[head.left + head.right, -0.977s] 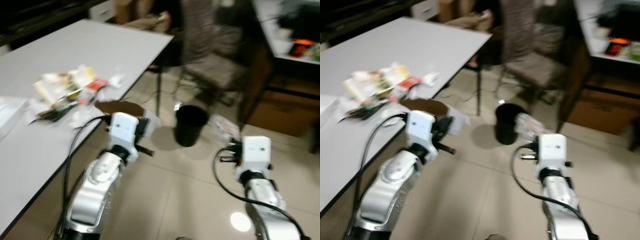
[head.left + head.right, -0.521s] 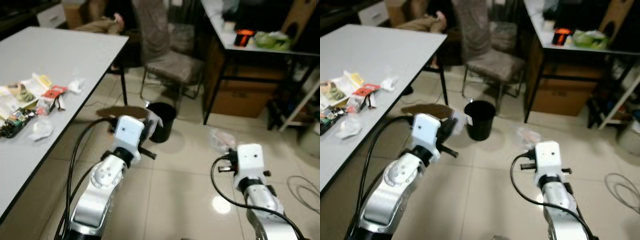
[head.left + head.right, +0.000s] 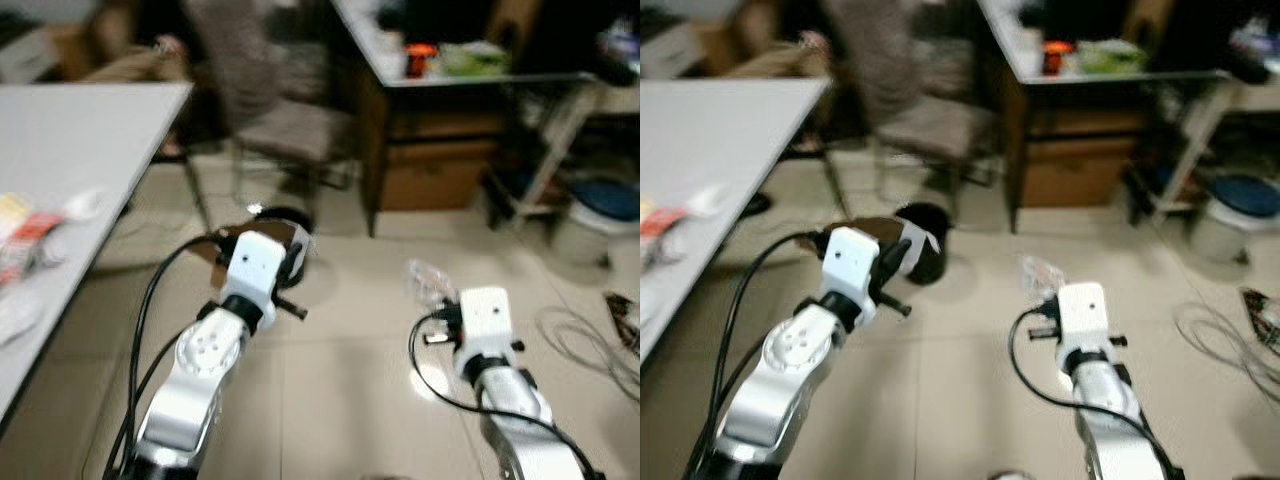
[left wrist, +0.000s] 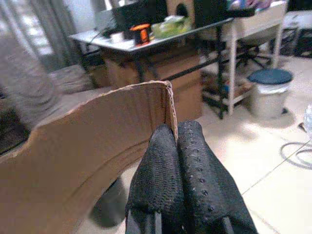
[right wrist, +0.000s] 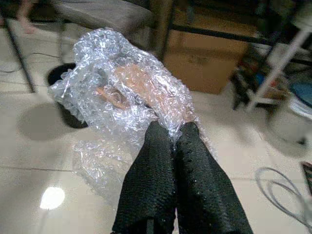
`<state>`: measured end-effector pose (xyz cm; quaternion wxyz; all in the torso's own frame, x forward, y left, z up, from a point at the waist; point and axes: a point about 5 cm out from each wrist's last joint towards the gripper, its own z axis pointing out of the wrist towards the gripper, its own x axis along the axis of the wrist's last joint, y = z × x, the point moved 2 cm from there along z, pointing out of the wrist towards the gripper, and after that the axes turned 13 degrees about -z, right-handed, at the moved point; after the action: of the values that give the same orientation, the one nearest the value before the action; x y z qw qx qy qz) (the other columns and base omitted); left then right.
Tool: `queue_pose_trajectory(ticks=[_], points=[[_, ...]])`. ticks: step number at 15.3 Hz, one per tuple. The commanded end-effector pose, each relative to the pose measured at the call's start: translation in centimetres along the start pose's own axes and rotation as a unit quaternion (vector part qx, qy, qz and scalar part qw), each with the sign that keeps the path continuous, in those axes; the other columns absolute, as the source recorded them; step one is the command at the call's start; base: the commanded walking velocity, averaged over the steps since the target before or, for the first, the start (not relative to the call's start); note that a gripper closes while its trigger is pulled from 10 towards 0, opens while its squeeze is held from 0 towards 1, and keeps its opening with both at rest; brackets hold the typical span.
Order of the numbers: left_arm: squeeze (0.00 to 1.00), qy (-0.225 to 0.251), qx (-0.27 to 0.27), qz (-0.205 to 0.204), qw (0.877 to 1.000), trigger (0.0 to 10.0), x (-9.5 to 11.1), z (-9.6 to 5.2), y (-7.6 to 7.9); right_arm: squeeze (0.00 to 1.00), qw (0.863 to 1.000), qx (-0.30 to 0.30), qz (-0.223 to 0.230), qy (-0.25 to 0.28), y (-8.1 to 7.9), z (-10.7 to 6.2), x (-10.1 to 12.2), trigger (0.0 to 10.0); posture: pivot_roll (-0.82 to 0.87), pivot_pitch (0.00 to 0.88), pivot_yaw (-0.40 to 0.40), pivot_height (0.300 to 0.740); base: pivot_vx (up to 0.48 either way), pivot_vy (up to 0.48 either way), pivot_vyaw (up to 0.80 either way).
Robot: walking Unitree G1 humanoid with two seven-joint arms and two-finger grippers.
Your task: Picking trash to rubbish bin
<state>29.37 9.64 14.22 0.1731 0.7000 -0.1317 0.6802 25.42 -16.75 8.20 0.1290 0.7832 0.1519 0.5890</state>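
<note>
My left gripper is shut on a curved piece of brown cardboard, which also shows in front of my left wrist as the cardboard. My right gripper is shut on a crumpled wad of clear bubble wrap, seen ahead of my right wrist as the bubble wrap. A small black rubbish bin stands on the tiled floor just beyond the left gripper, partly hidden by the cardboard. More wrappers lie on the white table at the left.
A padded chair stands behind the bin. A dark desk with a cardboard box under it is at the back right. A white pail with a blue lid and loose cables are at the right.
The camera has swung to the right: the table and its wrappers slid off to the left and the desk came into view. Both grippers keep hold of their loads.
</note>
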Motion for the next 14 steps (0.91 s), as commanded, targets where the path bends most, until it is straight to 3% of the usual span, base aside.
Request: queue_pose_trajectory(ticks=[1, 8, 14], points=[[0.00, -0.003, 0.007, 0.001, 1.000, 10.0, -0.2, 0.1, -0.2, 0.00, 1.000, 0.005, 0.008, 0.003, 0.0, 0.3, 0.3, 10.0, -0.23, 0.000, -0.012, 0.740, 0.356, 0.000, 0.00], [0.00, -0.010, 0.024, 0.003, 1.000, 10.0, -0.7, -0.2, -0.7, 0.00, 0.999, 0.019, -0.039, -0.008, -1.0, 1.5, -0.3, 10.0, -0.21, 0.000, -0.025, 0.740, 0.365, 0.000, 0.00], [0.00, -0.021, 0.014, -0.006, 1.000, 10.0, -1.8, -0.7, 0.3, 0.00, 0.999, 0.037, -0.014, -0.015, -1.3, 1.2, -0.9, 10.0, -0.21, 0.000, -0.025, 0.740, 0.379, 0.000, 0.00]])
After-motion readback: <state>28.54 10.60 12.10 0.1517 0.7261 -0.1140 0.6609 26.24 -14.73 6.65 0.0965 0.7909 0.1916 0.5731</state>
